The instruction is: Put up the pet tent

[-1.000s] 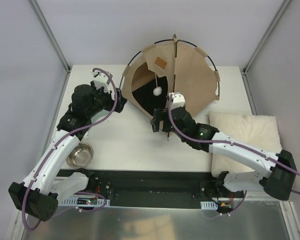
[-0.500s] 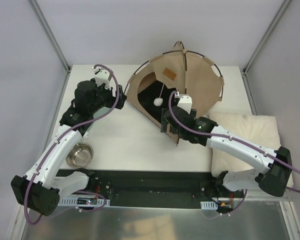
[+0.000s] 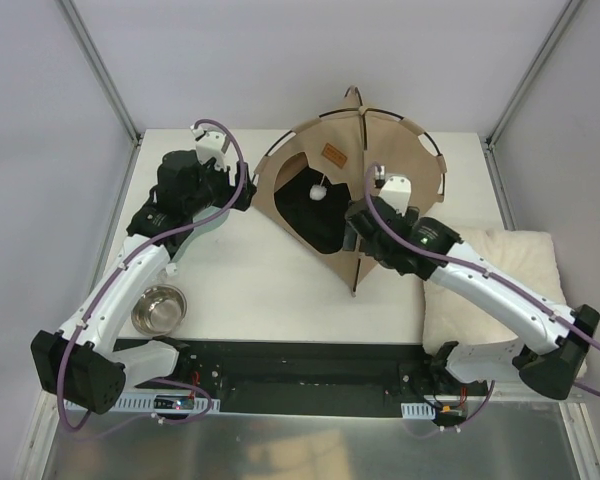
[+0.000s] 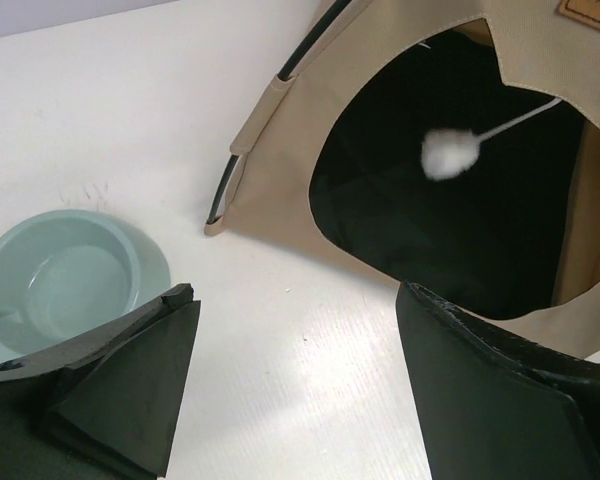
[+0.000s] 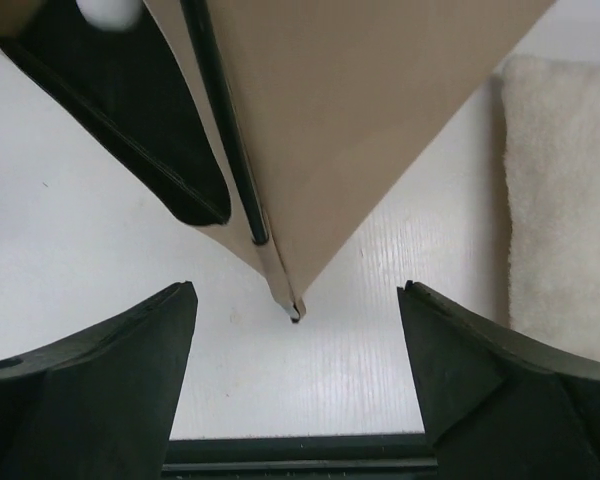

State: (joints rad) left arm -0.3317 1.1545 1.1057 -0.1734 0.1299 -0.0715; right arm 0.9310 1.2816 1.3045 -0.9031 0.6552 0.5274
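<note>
My left gripper (image 4: 295, 295), jaws wide and empty, faces the doorway of the pet tent (image 3: 380, 170), set between my arms. My right gripper (image 5: 295, 290), equally wide and empty, is nearer: the tent's near corner points between its jaws.

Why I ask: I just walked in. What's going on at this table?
Two robot arms are setting up a tan pet tent on the white table. The tent stands popped open, its pom-pom toy hanging in the doorway. The left claw is open in front of the doorway, holding nothing. The right claw is open too, straddling the tent's near corner without gripping it. A cream cushion lies to the right, and a bowl sits by the left arm.
</note>
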